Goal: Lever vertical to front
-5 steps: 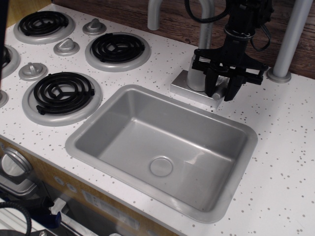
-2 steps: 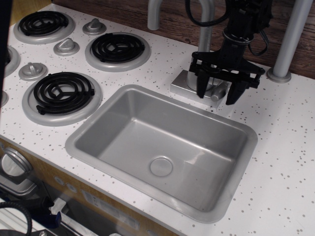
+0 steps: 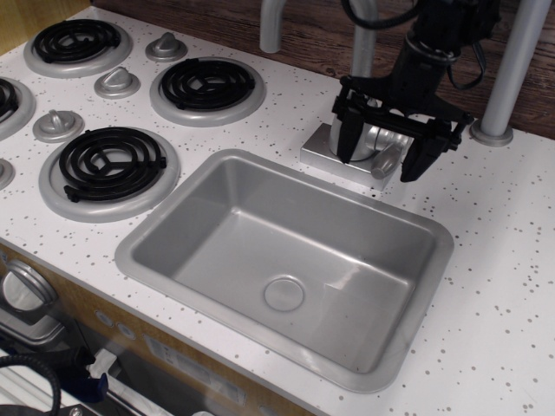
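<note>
The faucet body [image 3: 375,136] stands on a square silver base [image 3: 325,156] behind the sink. Its short silver-grey lever [image 3: 388,162] points forward and down toward the sink. My black gripper [image 3: 385,154] is open, its two fingers [image 3: 347,139] spread wide on either side of the lever and the hub, not touching the lever. The arm rises from it to the top edge of the frame.
The grey sink basin [image 3: 286,260] lies in front of the faucet. Black coil burners [image 3: 111,163] and round silver knobs [image 3: 117,82] are on the left. The curved spout pipe [image 3: 273,26] and a grey post [image 3: 512,69] stand at the back.
The gripper has opened wider and lifted slightly up and back from the lever. The lever now shows between the fingers, pointing forward.
</note>
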`<state>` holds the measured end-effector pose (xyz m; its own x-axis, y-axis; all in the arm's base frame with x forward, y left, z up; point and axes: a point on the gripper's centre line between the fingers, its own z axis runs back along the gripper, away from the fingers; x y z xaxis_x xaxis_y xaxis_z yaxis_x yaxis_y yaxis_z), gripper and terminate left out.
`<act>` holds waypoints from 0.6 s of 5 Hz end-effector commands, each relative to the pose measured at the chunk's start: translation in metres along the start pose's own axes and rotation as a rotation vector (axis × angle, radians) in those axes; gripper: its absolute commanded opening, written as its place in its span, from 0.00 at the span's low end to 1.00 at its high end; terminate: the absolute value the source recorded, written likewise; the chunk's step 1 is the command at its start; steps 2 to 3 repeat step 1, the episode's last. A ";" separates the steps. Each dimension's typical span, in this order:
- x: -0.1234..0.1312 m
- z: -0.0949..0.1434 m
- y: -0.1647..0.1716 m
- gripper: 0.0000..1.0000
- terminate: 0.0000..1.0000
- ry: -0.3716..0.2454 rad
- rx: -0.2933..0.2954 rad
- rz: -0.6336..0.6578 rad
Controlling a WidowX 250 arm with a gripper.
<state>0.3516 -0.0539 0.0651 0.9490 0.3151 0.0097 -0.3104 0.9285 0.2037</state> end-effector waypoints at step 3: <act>-0.009 0.034 0.007 1.00 1.00 -0.074 -0.002 0.038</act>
